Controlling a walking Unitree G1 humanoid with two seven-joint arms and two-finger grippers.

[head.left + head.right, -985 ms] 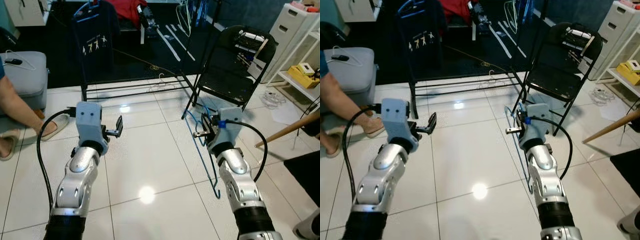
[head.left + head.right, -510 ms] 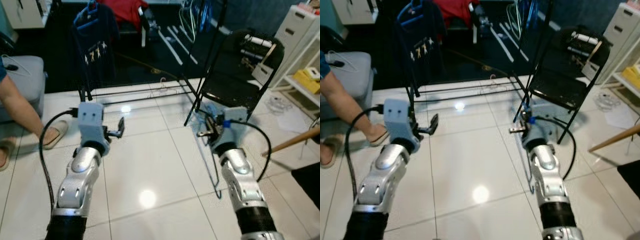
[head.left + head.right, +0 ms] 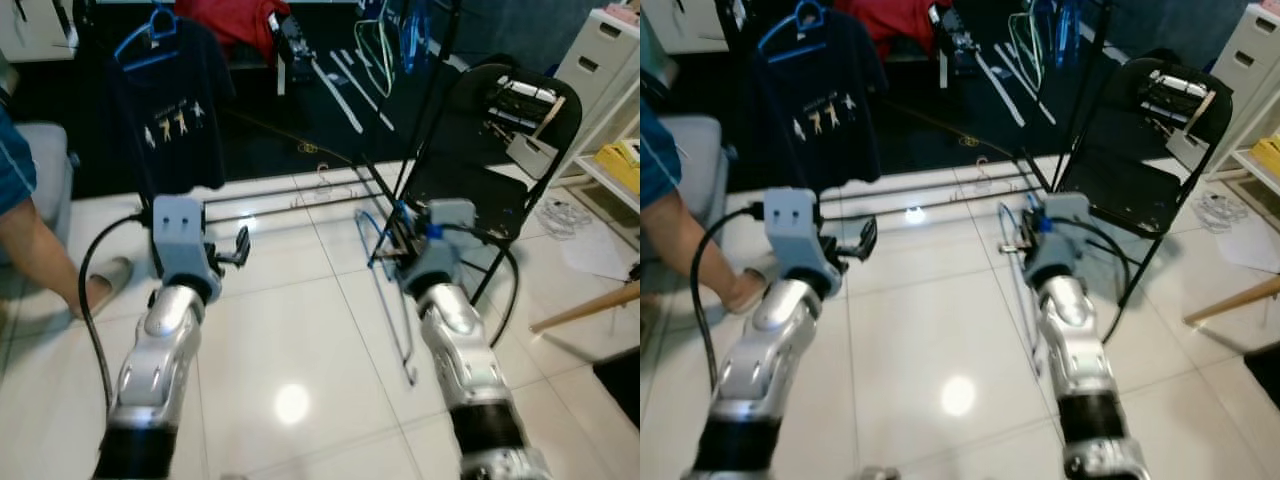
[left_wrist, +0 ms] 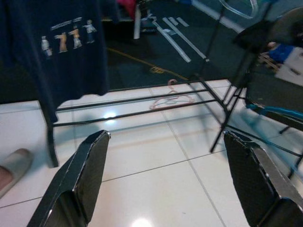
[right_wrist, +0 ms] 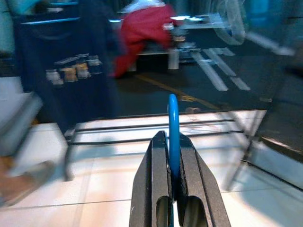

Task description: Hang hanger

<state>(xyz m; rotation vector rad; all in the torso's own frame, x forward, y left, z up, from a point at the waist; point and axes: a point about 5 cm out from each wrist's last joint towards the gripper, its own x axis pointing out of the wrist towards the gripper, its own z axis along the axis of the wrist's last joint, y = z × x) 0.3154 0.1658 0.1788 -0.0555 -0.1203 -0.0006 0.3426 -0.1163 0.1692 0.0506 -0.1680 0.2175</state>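
Our right hand [image 3: 392, 243] is clamped on the blue hanger [image 3: 385, 300], whose wire frame hangs down from the fingers toward the white floor [image 3: 290, 330], just in front of the black folding chair [image 3: 480, 150]. Our left hand [image 3: 240, 248] is empty with its fingers spread, held over the floor to the left. Beyond both stands a black clothes rack [image 3: 300, 195] with a dark T-shirt [image 3: 165, 110] hanging on it, and what seems to be another hanger [image 4: 171, 98] lies by the rack's lower bars.
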